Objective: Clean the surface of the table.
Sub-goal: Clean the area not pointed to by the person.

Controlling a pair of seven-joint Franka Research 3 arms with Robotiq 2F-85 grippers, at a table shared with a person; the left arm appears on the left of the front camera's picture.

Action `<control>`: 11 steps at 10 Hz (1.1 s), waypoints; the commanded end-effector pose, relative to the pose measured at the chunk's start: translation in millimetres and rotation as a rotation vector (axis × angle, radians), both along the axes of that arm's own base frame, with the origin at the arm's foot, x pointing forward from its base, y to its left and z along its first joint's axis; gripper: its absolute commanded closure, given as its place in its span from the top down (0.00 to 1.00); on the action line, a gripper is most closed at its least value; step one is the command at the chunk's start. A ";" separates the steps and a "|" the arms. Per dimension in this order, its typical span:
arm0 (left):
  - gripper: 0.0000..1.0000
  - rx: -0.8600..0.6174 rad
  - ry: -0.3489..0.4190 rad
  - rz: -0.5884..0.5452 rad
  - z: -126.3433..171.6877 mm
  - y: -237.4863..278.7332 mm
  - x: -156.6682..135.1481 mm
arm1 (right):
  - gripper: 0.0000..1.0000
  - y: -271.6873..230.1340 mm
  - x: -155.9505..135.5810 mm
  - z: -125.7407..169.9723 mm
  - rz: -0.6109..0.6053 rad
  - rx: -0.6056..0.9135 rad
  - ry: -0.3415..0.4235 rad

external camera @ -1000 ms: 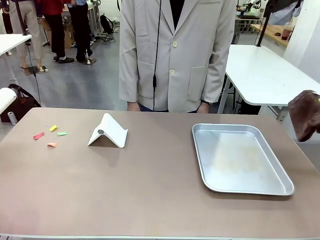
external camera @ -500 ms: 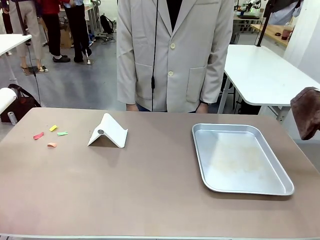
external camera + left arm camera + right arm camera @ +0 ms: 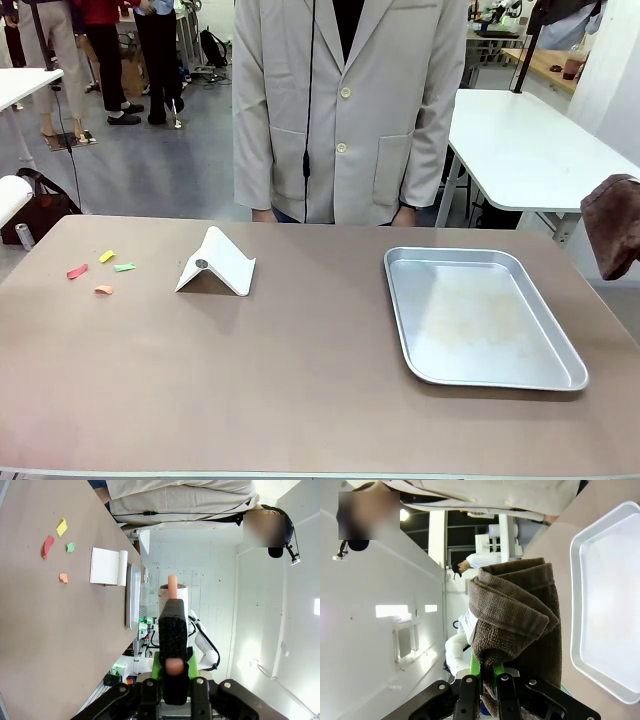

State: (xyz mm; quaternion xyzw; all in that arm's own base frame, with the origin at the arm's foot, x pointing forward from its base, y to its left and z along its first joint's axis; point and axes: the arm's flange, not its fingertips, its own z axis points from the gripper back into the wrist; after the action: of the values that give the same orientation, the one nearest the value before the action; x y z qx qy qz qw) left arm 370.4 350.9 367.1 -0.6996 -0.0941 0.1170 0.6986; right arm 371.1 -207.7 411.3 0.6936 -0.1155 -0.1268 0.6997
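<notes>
Front view: brown cloth [image 3: 612, 225] hanging at right edge of frame, mid height, apparently clear of the table [image 3: 300, 390]. Vs 1 s ago, shifted a little up and to the right; vs 0.5 s ago, practically no move. Judgement for the task: no wiping yet, cloth kept off the top, approx. a waiting pose.

Table filling lower half of frame, brownish top. At left, four coloured paper scraps [image 3: 124, 267]; just right of them, white folded stand [image 3: 218, 262]; at right, metal tray [image 3: 480, 315], seemingly empty. No shift among these vs earlier frames. Person [image 3: 345, 110] in light coat at far side, top centre, slightly more to the left than 1 s ago.

Right wrist view: right gripper [image 3: 482, 674] clenched on the cloth, folded bundle rising up the centre; tray at right of frame.

Left wrist view: left gripper [image 3: 173, 666] clamped on black tool [image 3: 172, 630] w/ pinkish tip, maybe a brush, cannot say surely. Held in the air; table along left of frame, scraps at upper left.

Probably next: scraps to be cleared, then wiping. All of it still to do.
</notes>
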 end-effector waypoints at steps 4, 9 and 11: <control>0.00 -0.006 -0.004 -0.003 4.4 -1.7 -3.6 | 0.11 0.2 -1.4 5.8 -0.001 0.000 0.018; 0.22 0.342 -0.134 0.106 41.0 -7.5 11.0 | 0.11 0.2 -1.4 5.8 -0.001 0.000 0.018; 0.03 0.471 -0.125 0.088 39.2 -7.4 14.1 | 0.11 0.2 -1.4 5.8 -0.001 0.000 0.018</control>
State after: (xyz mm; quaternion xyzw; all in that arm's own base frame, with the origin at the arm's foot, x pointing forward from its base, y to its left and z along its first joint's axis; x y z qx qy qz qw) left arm 392.1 356.3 412.6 -0.5657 -0.1855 0.0864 0.7988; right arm 371.0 -207.7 411.1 0.6936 -0.1154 -0.1271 0.6996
